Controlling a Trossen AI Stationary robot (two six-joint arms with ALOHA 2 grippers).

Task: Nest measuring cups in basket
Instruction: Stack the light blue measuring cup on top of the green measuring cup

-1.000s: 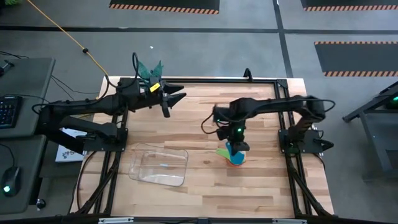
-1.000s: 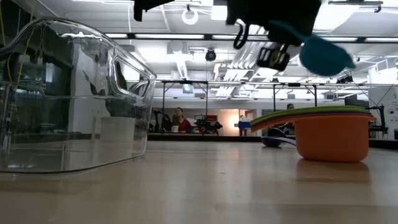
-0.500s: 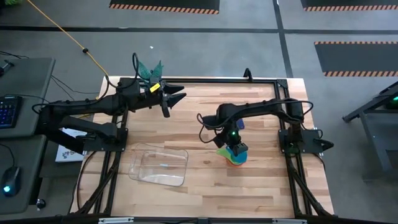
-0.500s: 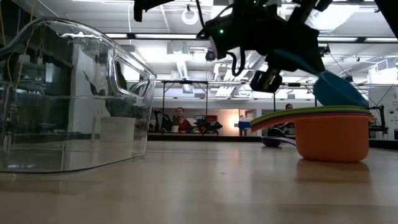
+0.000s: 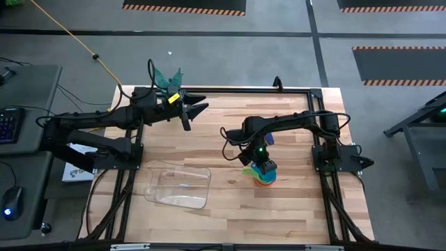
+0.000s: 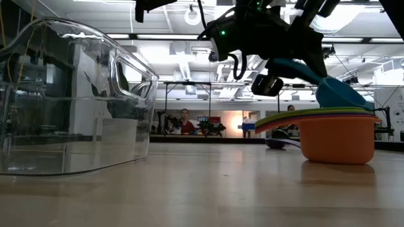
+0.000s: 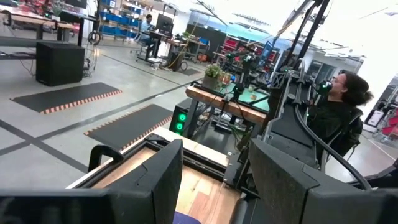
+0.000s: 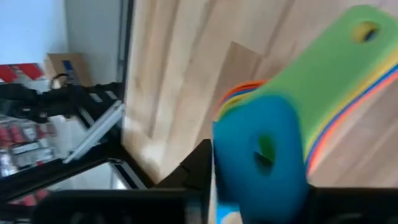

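Observation:
A stack of nested measuring cups (image 5: 264, 177) stands on the wooden table right of centre, orange at the bottom (image 6: 337, 137), with green and yellow rims above it. My right gripper (image 5: 258, 161) slants down over the stack, opening around a light blue measuring cup (image 6: 341, 94) whose bowl sits tilted on the stack's top. The clear basket (image 5: 178, 185) rests on its flat bottom near the front left, apart from the stack. My left gripper (image 5: 197, 108) hangs open above the table's far left part and holds nothing. My right gripper is opening around the light blue cup's flat handle (image 8: 261, 163) near its free end, between the two fingers. The fingers come slanting down from above and from the table's left. The cup is tilted with its handle raised, and its bowl (image 6: 344, 99) is down on the top of the stack.
A green plant (image 5: 165, 75) stands at the table's far left corner, behind my left arm. A small dark blue thing (image 6: 281, 144) lies on the table beyond the stack. Bare wood lies between the basket (image 6: 69, 107) and the stack. A person sits beyond the table (image 7: 339, 109).
My right gripper has come down toward the stack and tipped further away from straight down, bringing the light blue cup from above the stack onto its top; the cup now sits tilted there. Most of this happened in the first half second.

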